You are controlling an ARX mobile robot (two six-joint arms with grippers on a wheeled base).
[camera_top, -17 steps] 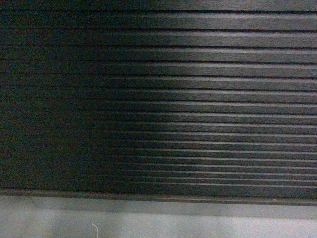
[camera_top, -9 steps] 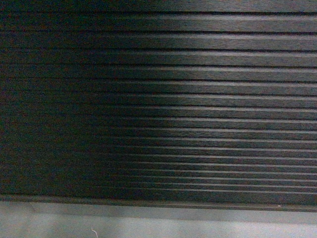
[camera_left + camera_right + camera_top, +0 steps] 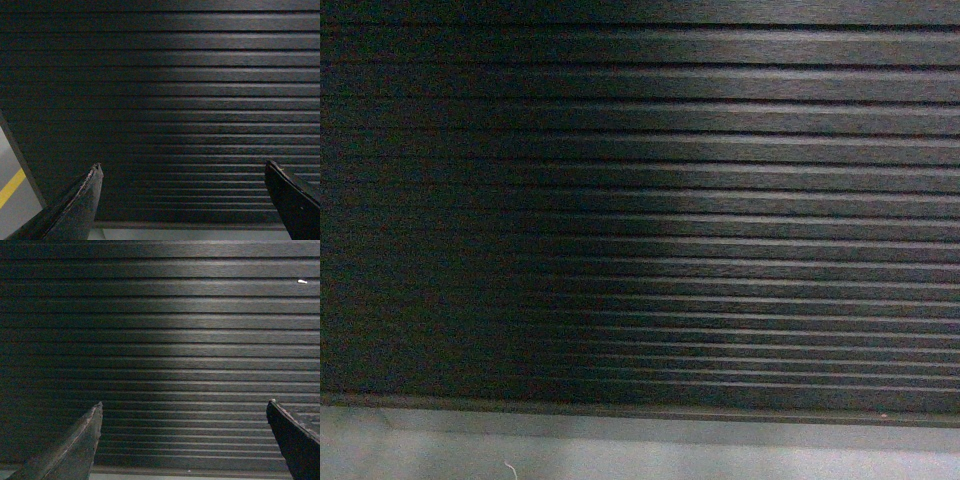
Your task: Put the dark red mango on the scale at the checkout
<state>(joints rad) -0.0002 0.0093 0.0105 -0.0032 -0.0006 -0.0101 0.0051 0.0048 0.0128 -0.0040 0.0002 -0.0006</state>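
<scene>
1. The checkout (image 3: pixel 640 200) filled nearly every view: its dark, horizontally ribbed front panel ran from left to right across the head view and both wrist views, close in front of us.
2. Below it we saw the grey base (image 3: pixel 640 450) as a pale band along the near bottom edge of the head view, with a small white curl of thread (image 3: pixel 510 468) lying on it.
3. In the left wrist view a strip of grey floor (image 3: pixel 15 200) with a yellow line (image 3: pixel 11 186) showed past the panel's left edge.
4. Our left gripper (image 3: pixel 182 200) stood spread wide with nothing between its dark fingers; our right gripper (image 3: pixel 184 440) was spread just as wide and equally bare.
5. A tiny white fleck (image 3: pixel 302 281) sat on a rib at the far right of the right wrist view.
6. Neither the dark red mango nor the scale appeared in any view, so we could not tell where the fruit lay, which way it pointed or how its long axis ran.
7. We judged such a fruit to be moderately heavy, smooth-skinned and easily bruised, best taken across its narrow middle with gentle pressure.
</scene>
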